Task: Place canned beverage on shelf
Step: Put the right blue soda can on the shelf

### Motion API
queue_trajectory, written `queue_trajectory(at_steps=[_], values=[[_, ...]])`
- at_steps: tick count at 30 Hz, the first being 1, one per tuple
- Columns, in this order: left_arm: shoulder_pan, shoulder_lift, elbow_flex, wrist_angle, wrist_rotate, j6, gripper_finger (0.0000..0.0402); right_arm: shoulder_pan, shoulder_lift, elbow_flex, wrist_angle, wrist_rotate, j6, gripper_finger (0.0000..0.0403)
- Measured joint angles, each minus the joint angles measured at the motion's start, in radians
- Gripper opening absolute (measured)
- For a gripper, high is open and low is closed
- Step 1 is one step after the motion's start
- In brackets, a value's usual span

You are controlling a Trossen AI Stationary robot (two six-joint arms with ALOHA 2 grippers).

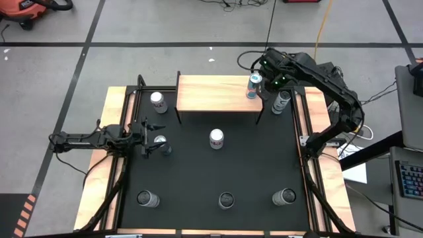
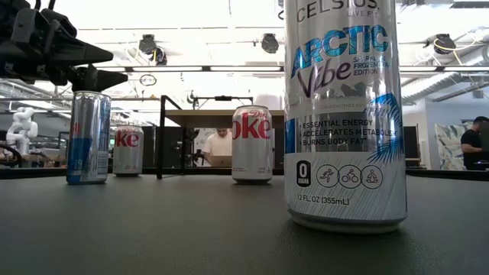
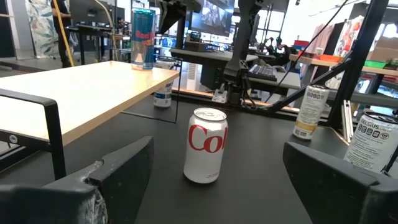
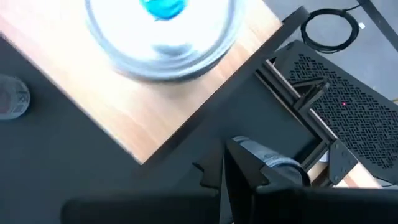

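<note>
The shelf (image 1: 218,92), a low light-wood table on black legs, stands at the far middle of the black mat. A blue-and-silver can (image 1: 254,86) stands upright on its right end; its top (image 4: 161,28) shows in the right wrist view. My right gripper (image 1: 271,88) hovers shut just right of that can, tilted steeply down, its fingers (image 4: 239,174) over the mat beside the shelf's corner, holding nothing. My left gripper (image 1: 153,137) waits open and level at the mat's left side, above a blue can (image 2: 86,137). A Coke can (image 3: 206,146) stands ahead of it.
Another can (image 1: 282,100) stands on the mat right of the shelf, close under my right arm. More cans stand at the far left (image 1: 157,99), the middle (image 1: 216,137) and along the near edge (image 1: 147,198), (image 1: 226,199), (image 1: 285,196). People sit in the room beyond (image 2: 220,145).
</note>
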Motion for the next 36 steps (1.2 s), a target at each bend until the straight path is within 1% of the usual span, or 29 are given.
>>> queue_trajectory(at_steps=[8,11,30,36], values=[[0.000,0.000,0.000,0.001,0.000,0.000,0.0361,-0.011,0.021,-0.001,0.041,-0.003,0.015,0.0000],[0.000,0.000,0.000,0.001,0.000,0.000,0.0361,-0.009,0.032,-0.001,0.057,-0.030,0.015,0.0000],[0.000,0.000,0.000,0.000,0.000,0.001,0.0361,-0.009,0.115,-0.001,0.189,-0.027,0.002,0.0000],[0.000,0.000,0.000,0.000,0.000,0.001,0.0361,-0.011,0.119,-0.001,0.191,-0.024,0.000,0.0000]])
